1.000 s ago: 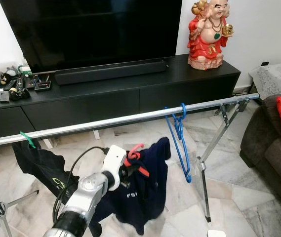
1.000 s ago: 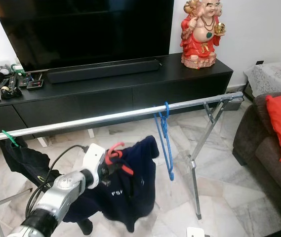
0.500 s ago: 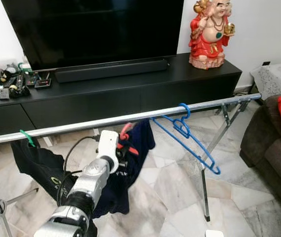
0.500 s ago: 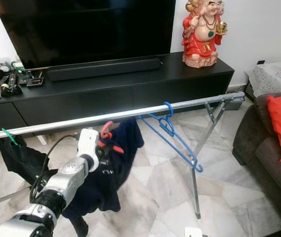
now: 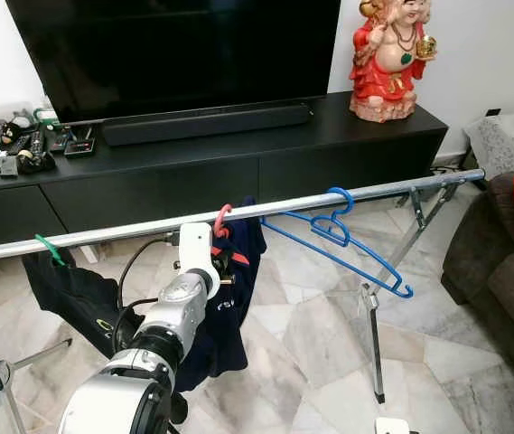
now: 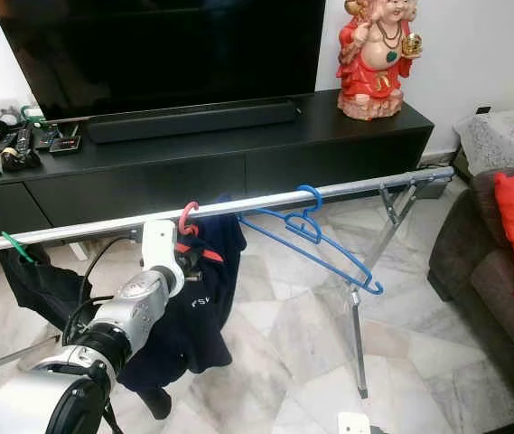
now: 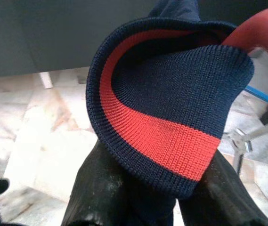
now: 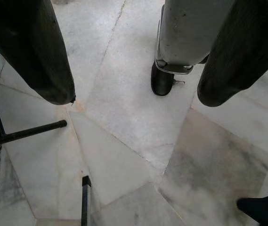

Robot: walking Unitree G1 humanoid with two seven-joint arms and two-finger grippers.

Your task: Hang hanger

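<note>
Left eye view: a red hanger point(image 5: 223, 220) carrying a navy shirt point(image 5: 235, 298) has its hook on a silver rail point(image 5: 94, 237), shirt hanging straight down. The left gripper point(image 7: 159, 197) is closed on the shirt's collar. A blue hanger point(image 5: 347, 240) hangs tilted further along the rail — marble floor point(image 5: 302, 344) below, black TV cabinet point(image 5: 238, 163) behind. Right gripper point(image 8: 134, 70) — fingers apart, holding nothing.

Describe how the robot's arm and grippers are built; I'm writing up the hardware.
The left arm is silver-grey metal in rounded segments, with a white wrist block and a black cable looping beside it. The left gripper and right gripper each have two long, matt black fingers.
</note>
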